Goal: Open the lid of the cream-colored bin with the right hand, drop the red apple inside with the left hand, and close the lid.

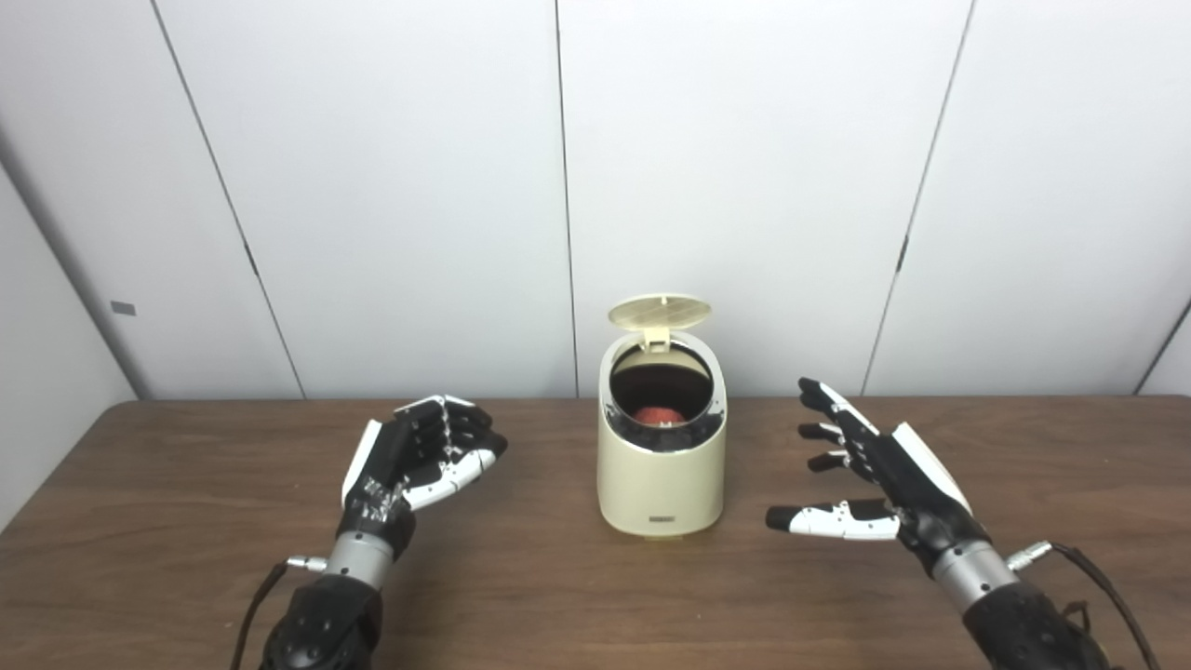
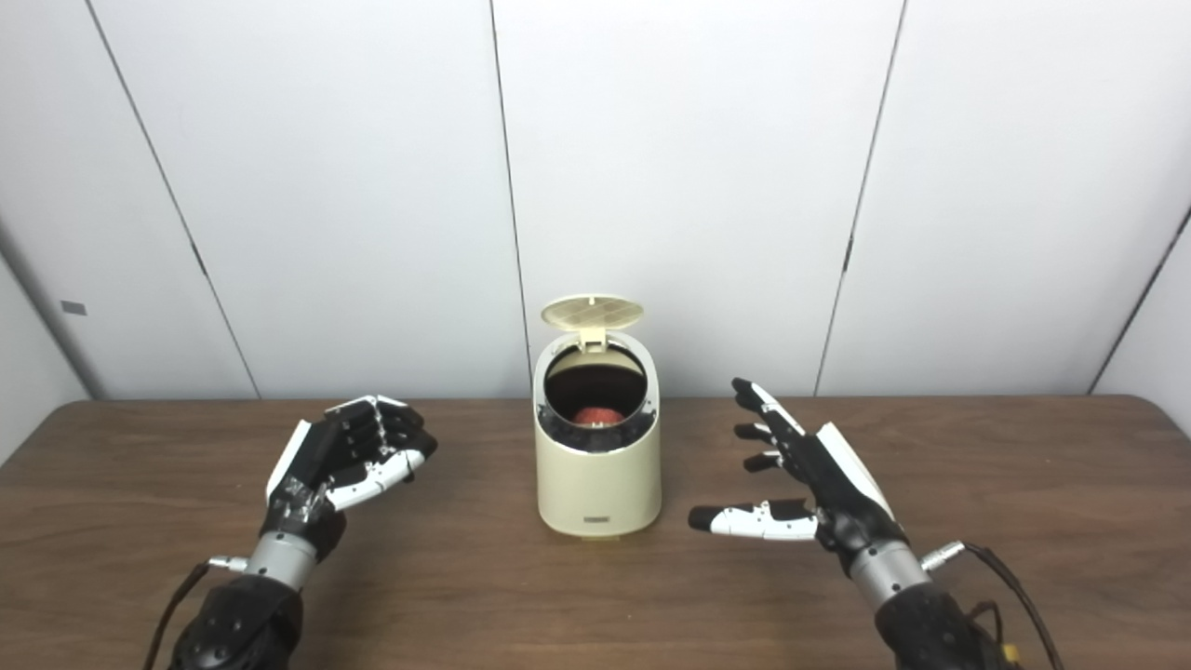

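Observation:
The cream-colored bin (image 1: 661, 479) stands in the middle of the brown table (image 1: 186, 521). Its round lid (image 1: 659, 312) is tipped up and open at the back. The red apple (image 1: 659, 414) lies inside the bin, seen through the opening. My left hand (image 1: 419, 456) is to the left of the bin, apart from it, fingers loosely curled and empty. My right hand (image 1: 875, 479) is to the right of the bin, apart from it, fingers spread and empty.
White wall panels (image 1: 744, 186) stand right behind the table's far edge. Cables (image 1: 1089, 568) trail from both wrists over the table near the front.

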Action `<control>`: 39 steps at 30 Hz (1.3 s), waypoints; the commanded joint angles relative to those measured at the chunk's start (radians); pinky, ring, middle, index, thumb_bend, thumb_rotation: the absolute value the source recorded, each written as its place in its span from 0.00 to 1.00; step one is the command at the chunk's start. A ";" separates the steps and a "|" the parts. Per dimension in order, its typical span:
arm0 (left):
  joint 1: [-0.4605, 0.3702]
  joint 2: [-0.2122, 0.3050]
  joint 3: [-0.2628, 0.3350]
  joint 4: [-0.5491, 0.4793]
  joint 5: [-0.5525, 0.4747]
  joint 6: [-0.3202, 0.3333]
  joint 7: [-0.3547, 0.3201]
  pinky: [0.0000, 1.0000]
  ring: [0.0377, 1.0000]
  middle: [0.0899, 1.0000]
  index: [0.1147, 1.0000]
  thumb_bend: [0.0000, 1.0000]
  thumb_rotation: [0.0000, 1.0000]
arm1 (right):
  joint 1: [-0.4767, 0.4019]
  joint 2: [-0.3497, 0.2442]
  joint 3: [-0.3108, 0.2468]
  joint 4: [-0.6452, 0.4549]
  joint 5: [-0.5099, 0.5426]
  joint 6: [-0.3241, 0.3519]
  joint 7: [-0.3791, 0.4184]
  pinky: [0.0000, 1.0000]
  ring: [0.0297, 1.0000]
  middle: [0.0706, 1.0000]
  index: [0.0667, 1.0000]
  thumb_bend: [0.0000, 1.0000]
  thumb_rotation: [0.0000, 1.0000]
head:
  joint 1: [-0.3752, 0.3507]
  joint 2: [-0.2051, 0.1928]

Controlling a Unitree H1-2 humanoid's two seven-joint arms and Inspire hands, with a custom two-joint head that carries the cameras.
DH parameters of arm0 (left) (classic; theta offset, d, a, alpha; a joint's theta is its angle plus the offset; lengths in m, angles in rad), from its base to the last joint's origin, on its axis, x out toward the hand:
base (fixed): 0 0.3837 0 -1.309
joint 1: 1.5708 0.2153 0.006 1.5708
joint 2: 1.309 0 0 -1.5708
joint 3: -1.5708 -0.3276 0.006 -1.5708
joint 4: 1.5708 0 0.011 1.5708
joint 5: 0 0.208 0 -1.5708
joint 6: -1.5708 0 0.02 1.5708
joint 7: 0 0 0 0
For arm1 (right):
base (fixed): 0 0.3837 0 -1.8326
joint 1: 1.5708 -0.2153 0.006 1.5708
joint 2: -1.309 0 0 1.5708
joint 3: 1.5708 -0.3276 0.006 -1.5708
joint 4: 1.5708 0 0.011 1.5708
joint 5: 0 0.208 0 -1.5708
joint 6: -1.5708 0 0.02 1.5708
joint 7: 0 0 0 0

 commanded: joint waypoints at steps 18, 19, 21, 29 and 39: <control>0.009 0.001 0.008 0.002 0.000 -0.019 -0.005 0.36 0.50 0.45 0.43 0.52 0.00 | -0.192 -0.021 -0.005 -0.012 0.029 -0.057 0.021 0.79 0.87 0.93 0.88 0.78 0.39 | -0.007 -0.004; 0.010 0.000 0.008 0.002 0.000 -0.017 -0.003 0.36 0.50 0.45 0.43 0.52 0.00 | -0.212 -0.026 0.001 -0.015 0.018 -0.052 0.028 0.78 0.87 0.93 0.88 0.77 0.44 | -0.007 -0.003; 0.011 0.000 0.006 0.003 0.005 -0.019 -0.003 0.36 0.49 0.45 0.43 0.52 0.00 | -0.254 -0.034 0.016 -0.035 -0.005 -0.021 0.047 0.76 0.87 0.92 0.89 0.73 0.54 | -0.009 -0.002; 0.014 -0.001 -0.011 0.019 0.031 -0.046 -0.001 0.34 0.47 0.44 0.43 0.52 0.00 | -0.375 -0.058 0.070 -0.051 -0.089 0.048 0.091 0.71 0.83 0.88 0.88 0.69 0.64 | -0.011 -0.004; 0.020 -0.002 -0.021 0.034 0.038 -0.076 0.002 0.35 0.48 0.44 0.43 0.52 0.00 | -0.462 -0.055 0.113 0.031 -0.158 0.046 0.119 0.77 0.86 0.86 0.85 0.63 0.63 | -0.004 -0.006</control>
